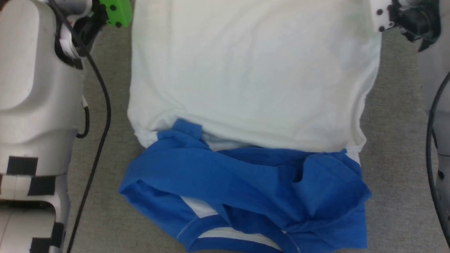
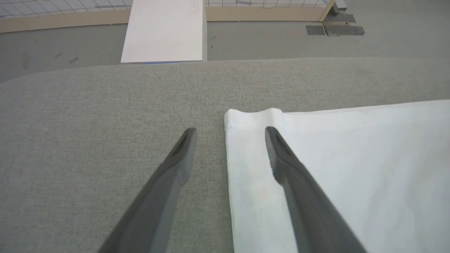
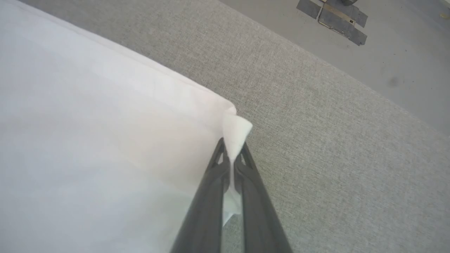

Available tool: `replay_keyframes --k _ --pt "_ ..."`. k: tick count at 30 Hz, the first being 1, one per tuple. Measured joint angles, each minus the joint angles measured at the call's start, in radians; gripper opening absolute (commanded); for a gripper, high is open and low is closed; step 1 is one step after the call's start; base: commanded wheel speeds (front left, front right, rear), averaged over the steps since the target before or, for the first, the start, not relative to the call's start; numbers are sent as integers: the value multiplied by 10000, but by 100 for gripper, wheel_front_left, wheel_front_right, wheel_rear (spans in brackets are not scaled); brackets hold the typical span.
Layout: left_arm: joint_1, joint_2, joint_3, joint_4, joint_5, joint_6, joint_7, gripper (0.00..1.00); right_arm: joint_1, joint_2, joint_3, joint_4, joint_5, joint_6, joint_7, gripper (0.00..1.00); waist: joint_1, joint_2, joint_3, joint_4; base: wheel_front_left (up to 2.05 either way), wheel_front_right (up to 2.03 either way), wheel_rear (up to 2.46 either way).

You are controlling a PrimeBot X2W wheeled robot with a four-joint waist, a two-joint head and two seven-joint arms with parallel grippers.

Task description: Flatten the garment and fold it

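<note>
A big pale robot arm (image 1: 35, 88) with a black cable (image 1: 103, 105) sits closest, at 9 o'clock in the head view. The soft T-shirt with a white body and blue sleeves (image 1: 253, 77) lies on the flat grey cloth surface (image 1: 397, 147). Its white part fills the middle and runs up to 12 o'clock. Its blue part is bunched up at 6 o'clock.

In the left wrist view, the left hand (image 2: 230, 129) is spread wide and grasps nothing. One dark finger is over the bare surface at 7 o'clock. The other is over the white cloth at 5 o'clock. The T-shirt's corner sits between the two tips. A flat white board (image 2: 165, 31) shows at 12 o'clock, past the surface.

In the right wrist view, the right hand (image 3: 232, 147) is at 6 o'clock, clenched on a white corner of the T-shirt. The rest of the white cloth spreads out to 9 o'clock.
</note>
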Motion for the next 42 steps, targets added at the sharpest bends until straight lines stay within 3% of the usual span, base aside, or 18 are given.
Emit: replay_keyframes --k 8,15,16,17,18,22,25,28,33,42 --pt "-834 481 -378 1070 550 339 1099 100 -291 -50 1202 -393 922 0 -403 0 0 0 520 -760 0 0 0" --pt "-932 671 -295 1381 412 602 1896 100 -443 -184 1751 -683 1406 2 -694 0 -2 0 1023 -1163 0 0 0" --pt "-1001 696 -242 1361 316 646 2201 59 -487 -217 1816 -709 1453 2 -704 0 -2 0 1077 -1205 0 0 0" --pt "-1057 713 -146 1317 207 702 2426 44 -520 -249 1848 -736 1482 2 -731 0 -2 1 1124 -1235 0 0 0" --pt "-1069 721 -65 1235 125 740 2571 0 -536 -276 1868 -754 1503 2 -786 0 -2 0 1161 -1256 0 0 0" --pt "-993 675 69 974 -119 859 2447 0 -579 -395 1885 -723 1553 4 -905 0 -2 0 1152 -1232 0 0 0" --pt "-743 405 545 832 -293 1335 1482 0 -580 -458 1708 -541 1549 4 -1151 0 -2 0 1020 -1178 0 0 0" --pt "-600 286 882 744 -307 1505 481 0 -595 -531 1446 -349 1438 4 -1496 0 -1 0 855 -1119 0 0 0" --pt "-720 242 1068 616 -276 1490 -819 0 -1078 -564 955 -50 1058 10 -2132 0 -1 0 567 -1003 0 0 0" --pt "-1261 173 1124 970 -194 876 -2456 0 -1927 -347 276 410 439 10 -3760 0 -2 0 210 -865 0 0 0"
